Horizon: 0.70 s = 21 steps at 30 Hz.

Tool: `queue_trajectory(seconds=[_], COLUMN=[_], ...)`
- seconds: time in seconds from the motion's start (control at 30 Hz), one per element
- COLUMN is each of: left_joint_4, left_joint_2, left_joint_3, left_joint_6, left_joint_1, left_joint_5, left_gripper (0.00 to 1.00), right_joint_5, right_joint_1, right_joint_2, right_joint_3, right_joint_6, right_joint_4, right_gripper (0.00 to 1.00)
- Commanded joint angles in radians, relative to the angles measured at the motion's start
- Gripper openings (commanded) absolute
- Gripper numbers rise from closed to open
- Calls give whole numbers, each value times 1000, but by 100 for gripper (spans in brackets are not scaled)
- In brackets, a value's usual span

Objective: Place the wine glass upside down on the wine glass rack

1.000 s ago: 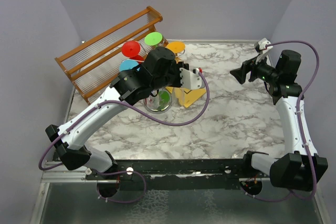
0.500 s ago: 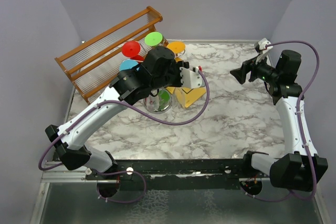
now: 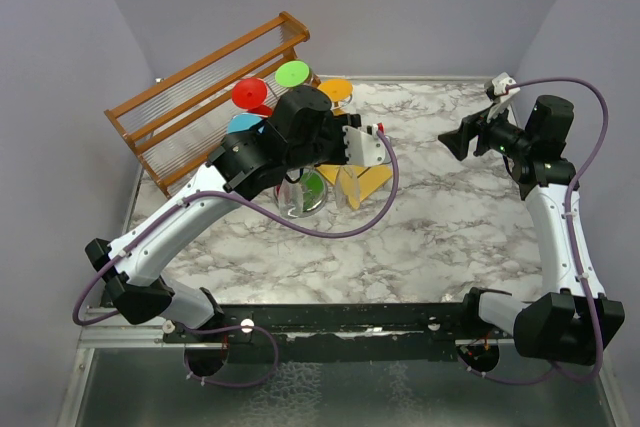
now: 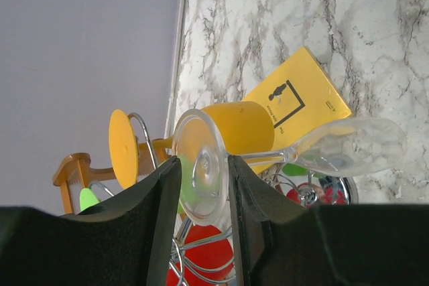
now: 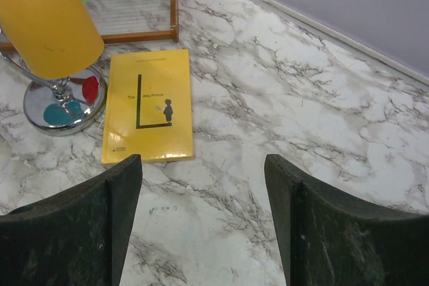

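My left gripper (image 4: 204, 165) is opening around the round foot of a clear wine glass (image 4: 348, 147), which lies sideways in the air with its bowl to the right. In the top view the glass (image 3: 345, 187) hangs over the yellow book beside the silver wire wine glass rack (image 3: 300, 199). The rack's looping arms (image 4: 201, 259) sit just behind my fingers and carry red, green, orange and blue glasses. My right gripper (image 5: 204, 226) is open and empty, high over the right side of the table (image 3: 450, 142).
A yellow book (image 5: 149, 105) lies flat right of the rack's shiny base (image 5: 64, 108). A brown wooden slatted rack (image 3: 200, 97) stands at the back left. An orange glass (image 5: 47, 25) hangs at the rack's back right. Walls close the table's back and sides.
My left gripper has shifted slightly back and left with the clear glass, whose bowl now shows over the yellow book. The right arm has not moved.
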Motion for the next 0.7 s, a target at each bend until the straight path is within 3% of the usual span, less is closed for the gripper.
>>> queue_trajectory(seconds=[0.0,0.67], left_joint_4=[7,-35], left_joint_2=[-2,-22], left_joint_3=[45,42], left_joint_6=[-22,-42], left_joint_1=[-5,-5], left_joint_5=[49,111], left_gripper=[38,44], right_joint_5=[1,3], right_joint_1=[-2,-2], right_joint_2=[-20,-19], right_joint_3=[-4,6], right_joint_6=[-7,-11], right_joint_4=[25,18], right_gripper=[73,74])
